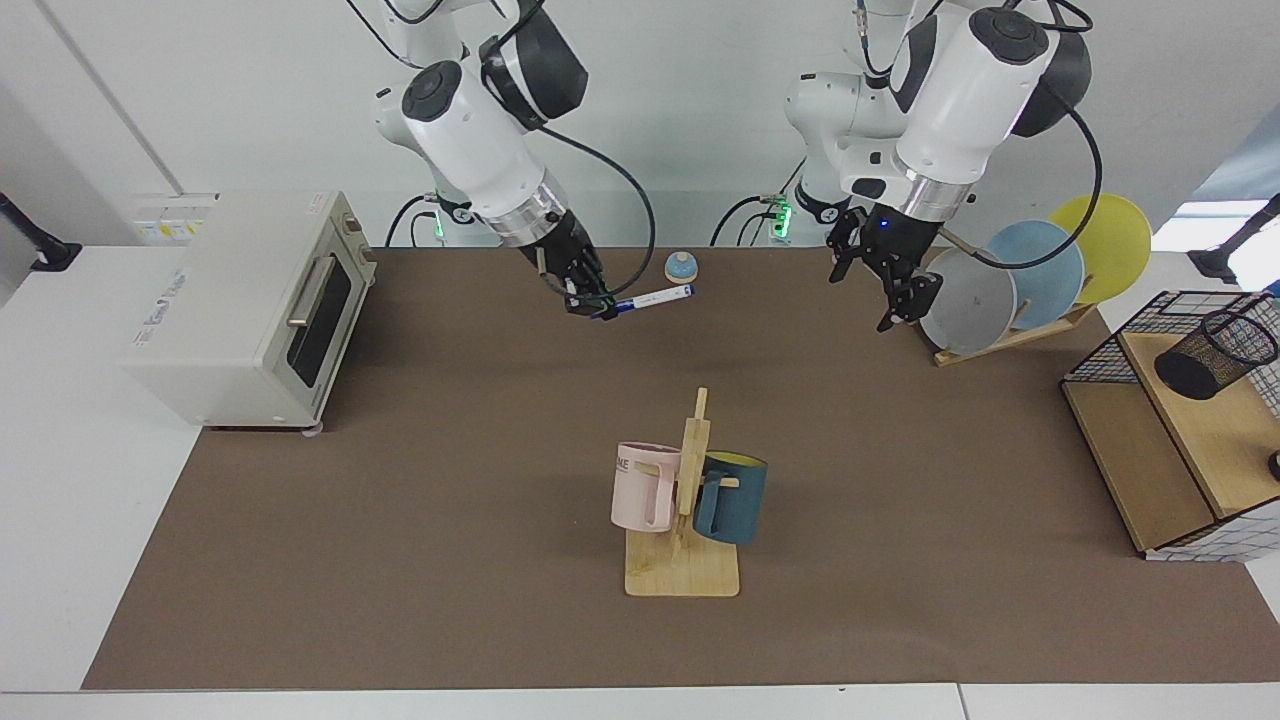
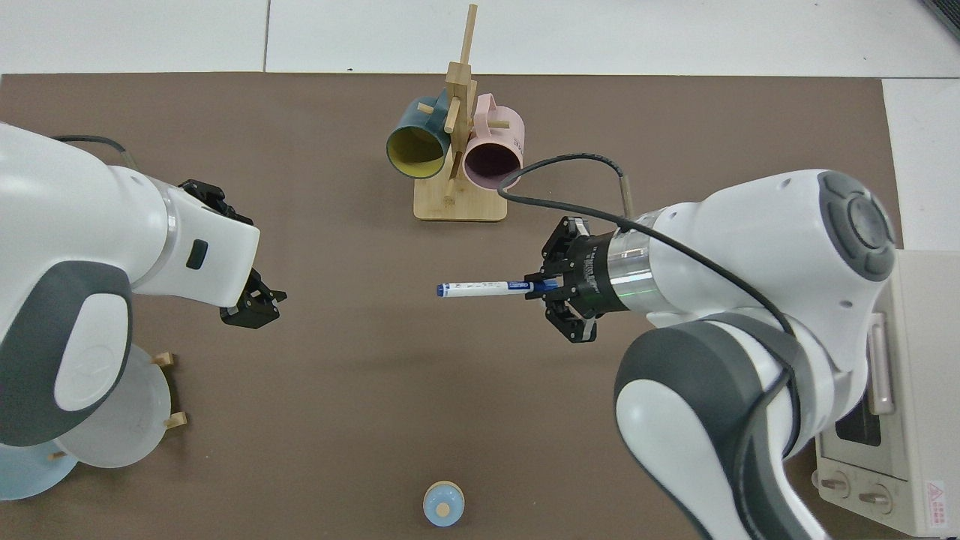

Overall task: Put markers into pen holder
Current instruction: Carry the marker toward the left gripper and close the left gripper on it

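My right gripper hangs in mid-air above the brown table mat, its fingers closed on the dark blue cap end of the marker. The marker is slim, with a white barrel printed in small blue lettering and a blue tip at its free end; it lies nearly level, clear of the mat, pointing away from the toaster oven toward the middle of the table. In the facing view its free end sits just below the small blue bell. From above, the marker juts out of the right gripper toward my other arm.

My left gripper hovers empty beside the grey plate in the plate rack, fingers parted; from above the left gripper is well apart from the marker.

The pen holder, a black mesh cup, stands upright on the wooden shelf inside the wire basket at the table's edge, far from the marker. The mug rack carries a pink and a blue mug.
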Available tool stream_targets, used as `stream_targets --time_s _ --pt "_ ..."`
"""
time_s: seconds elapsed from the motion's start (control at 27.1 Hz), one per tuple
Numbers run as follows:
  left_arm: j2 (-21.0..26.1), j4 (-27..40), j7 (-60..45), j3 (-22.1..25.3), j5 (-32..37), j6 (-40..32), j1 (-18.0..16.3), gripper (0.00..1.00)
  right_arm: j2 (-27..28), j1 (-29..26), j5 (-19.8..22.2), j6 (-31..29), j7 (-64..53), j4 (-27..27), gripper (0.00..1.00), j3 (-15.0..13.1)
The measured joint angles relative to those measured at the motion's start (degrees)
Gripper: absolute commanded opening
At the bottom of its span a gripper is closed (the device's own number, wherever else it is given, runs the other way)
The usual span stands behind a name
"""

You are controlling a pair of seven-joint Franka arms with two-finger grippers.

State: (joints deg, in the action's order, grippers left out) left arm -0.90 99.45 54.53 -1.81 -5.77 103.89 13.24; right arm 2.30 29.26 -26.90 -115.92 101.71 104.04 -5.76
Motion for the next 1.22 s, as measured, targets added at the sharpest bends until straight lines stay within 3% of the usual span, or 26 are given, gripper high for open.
stream_targets --time_s 0.22,0.55,0.85,1.22 --pt "0.0 0.0 12.9 -0.3 -6.1 0.8 0.0 1.00 -0.2 5.5 0.0 -3.9 7.7 -0.4 0.00 0.1" --pt "-0.1 1.4 22.6 -1.1 -10.6 0.7 0.8 1.00 -0.2 9.6 0.0 -6.0 12.9 -0.4 0.00 0.1" --pt "-1.6 3.7 25.4 -1.2 -13.0 -0.8 1.2 1.00 -0.3 10.3 -3.3 -7.0 13.8 -0.4 0.00 0.2" --pt "-4.2 3.7 25.7 -1.7 -14.4 -3.5 1.5 0.97 -0.2 11.3 -3.5 -8.2 14.2 0.4 0.00 0.4"
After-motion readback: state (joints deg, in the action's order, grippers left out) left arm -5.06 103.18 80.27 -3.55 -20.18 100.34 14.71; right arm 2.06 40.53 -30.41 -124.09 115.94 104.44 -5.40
